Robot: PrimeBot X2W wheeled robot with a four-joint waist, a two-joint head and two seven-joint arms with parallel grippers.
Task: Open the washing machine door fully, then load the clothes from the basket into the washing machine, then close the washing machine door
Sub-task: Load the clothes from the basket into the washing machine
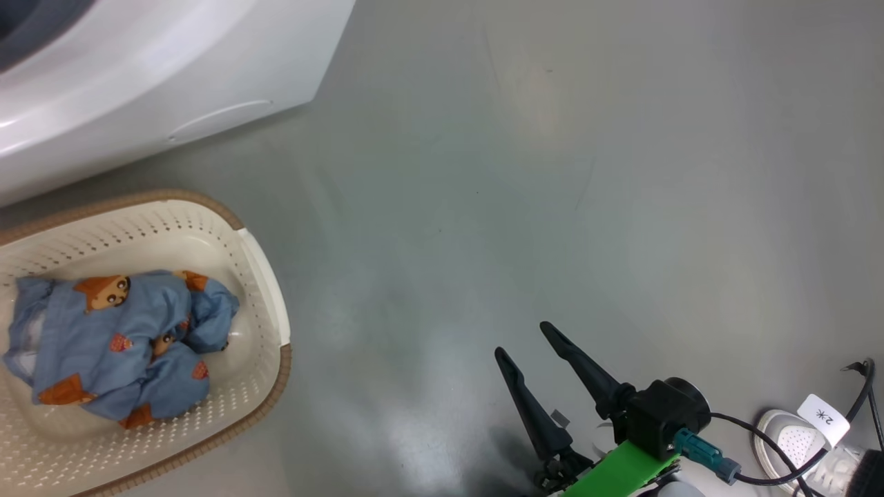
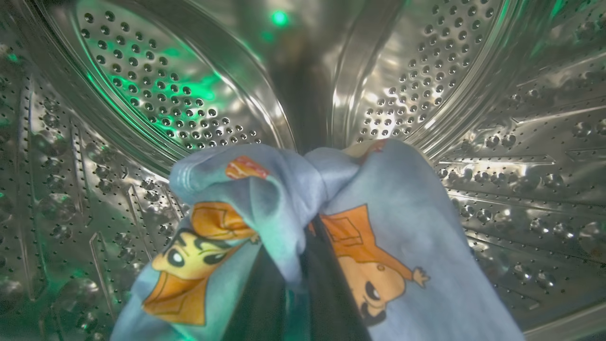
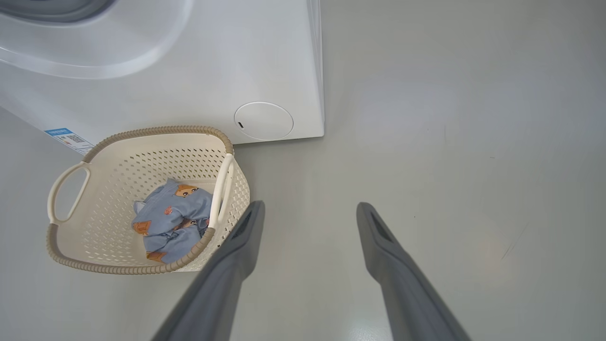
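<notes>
Left gripper inside the steel drum of the washing machine, jaws closed on a bunched blue cartoon-print garment that drapes over both fingers and hides their tips. Right gripper spread wide and empty above the grey floor. The basket stands on the floor just before the machine, to the right gripper's left, holding a second blue garment.
</notes>
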